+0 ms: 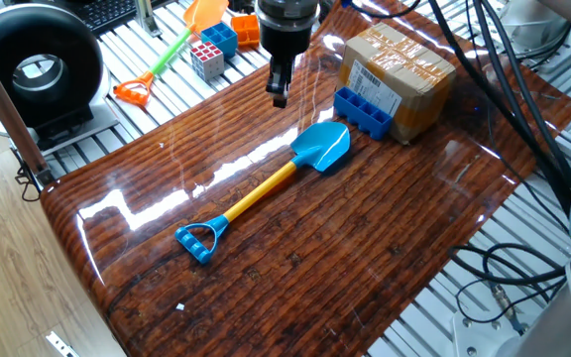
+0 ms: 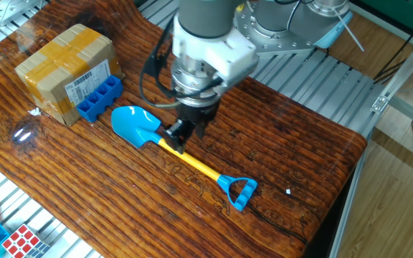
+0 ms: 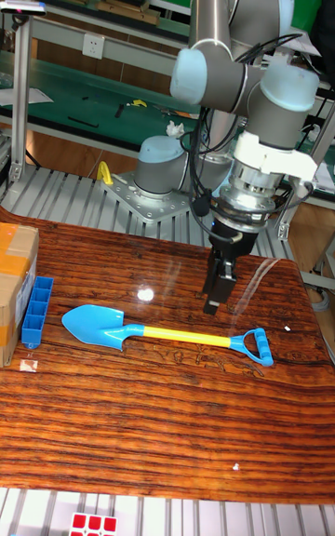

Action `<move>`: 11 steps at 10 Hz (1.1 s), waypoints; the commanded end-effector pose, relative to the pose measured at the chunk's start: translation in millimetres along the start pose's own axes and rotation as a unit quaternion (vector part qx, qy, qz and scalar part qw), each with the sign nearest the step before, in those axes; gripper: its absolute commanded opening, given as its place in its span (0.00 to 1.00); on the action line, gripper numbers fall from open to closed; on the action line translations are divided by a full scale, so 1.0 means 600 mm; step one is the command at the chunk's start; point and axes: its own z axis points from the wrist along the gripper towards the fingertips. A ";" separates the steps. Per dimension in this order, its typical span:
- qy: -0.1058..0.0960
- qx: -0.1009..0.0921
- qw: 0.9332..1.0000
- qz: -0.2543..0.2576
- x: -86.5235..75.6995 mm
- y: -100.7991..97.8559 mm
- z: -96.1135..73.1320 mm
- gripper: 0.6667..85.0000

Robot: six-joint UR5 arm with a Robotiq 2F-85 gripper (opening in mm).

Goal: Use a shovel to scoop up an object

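Dark brown wood grain covers the tabletop (image 1: 295, 248), and it shines with reflections; around it I see grey metal slats. I take the cardboard box (image 1: 397, 69) as my landmark. It sits near one far corner of the tabletop. The dark blue block (image 1: 363, 113) lies just in front of the box, along its side, and it seems to touch it. The shovel (image 1: 266, 189) lies flat on the wood on the open side of the block. Its light blue blade (image 2: 136, 125) points toward the block and the box, very near the block, but a small gap shows between them in the tall fixed view. The yellow shaft (image 3: 181, 336) goes away from the box, and the blue D-shaped handle (image 2: 236, 191) is the part farthest from the box.

My pincer (image 3: 216, 293) hangs above the shaft, on the side away from the box, and it points straight down. In the tall fixed view its tips are above the shaft and not touching it. It holds nothing. The fingers (image 2: 178, 133) stand apart, but I cannot tell for sure how wide the gap is, because they overlap in some views.

Away from the box, off the wood and on the slats, lie a multicoloured puzzle cube (image 1: 207, 59) and an orange-and-green toy shovel (image 1: 171, 50). A black round device (image 1: 34, 61) stands at the corner far from the box.
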 end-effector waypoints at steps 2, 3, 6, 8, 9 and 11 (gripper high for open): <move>-0.002 -0.014 1.000 0.006 -0.020 0.039 0.023 0.63; -0.004 -0.014 1.000 0.008 -0.023 0.043 0.028 0.63; -0.007 -0.015 1.000 0.009 -0.029 0.052 0.042 0.62; -0.008 -0.015 1.000 0.006 -0.030 0.057 0.050 0.62; -0.007 -0.014 1.000 0.005 -0.029 0.058 0.055 0.61; -0.004 -0.013 1.000 0.007 -0.026 0.059 0.060 0.61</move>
